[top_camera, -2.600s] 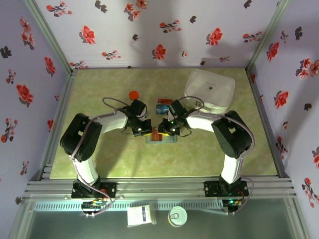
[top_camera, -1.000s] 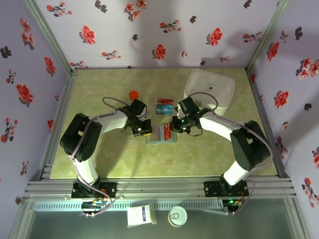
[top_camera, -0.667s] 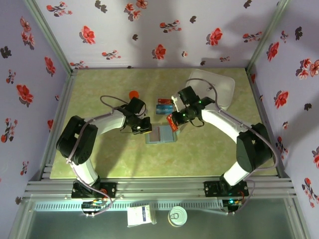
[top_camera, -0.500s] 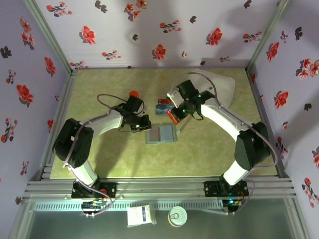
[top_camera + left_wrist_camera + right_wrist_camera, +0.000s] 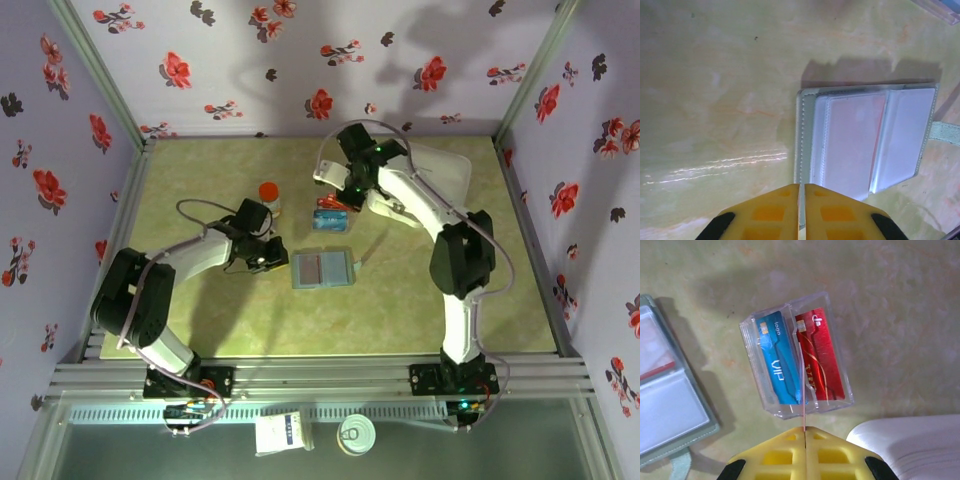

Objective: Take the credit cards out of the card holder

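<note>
A: When viewed from above, what of the room and the surface?

B: Looking down on a pale green, marble-patterned table (image 5: 200,320), boxed in by lilac wallpaper (image 5: 250,60) printed with red and dark flowers, metal posts (image 5: 98,75) at the corners. Near table centre, flat and open: the card holder (image 5: 323,269). Just left of it, the left gripper (image 5: 272,262). Further back, a clear stand (image 5: 330,220) with the right gripper (image 5: 338,200) over it. To the right, a white box (image 5: 440,175); to the left, an orange-capped bottle (image 5: 269,195).

A: And through the left wrist?

B: Glossy table (image 5: 715,75) streaked with glare. Card holder (image 5: 905,135) lying open just ahead of the left gripper (image 5: 801,187), not touching it, with a pinkish sleeved card (image 5: 855,140) behind frosted plastic. Yellow fingers (image 5: 770,210) pressed all but together, only a hairline between them, nothing seen gripped.

A: Through the right wrist?

B: Mottled green table (image 5: 890,300) again. Right gripper (image 5: 804,432) clamped tight on a thin card (image 5: 802,390), seen edge-on as a reddish line reaching over the clear stand (image 5: 830,404); contact with the stand impossible to tell. Inside the stand, side by side: a teal card (image 5: 775,365) marked VIP and a red card (image 5: 820,360). Card holder (image 5: 660,390) at the left edge, apart from the stand. Corner of the white box (image 5: 910,440) at lower right.
</note>
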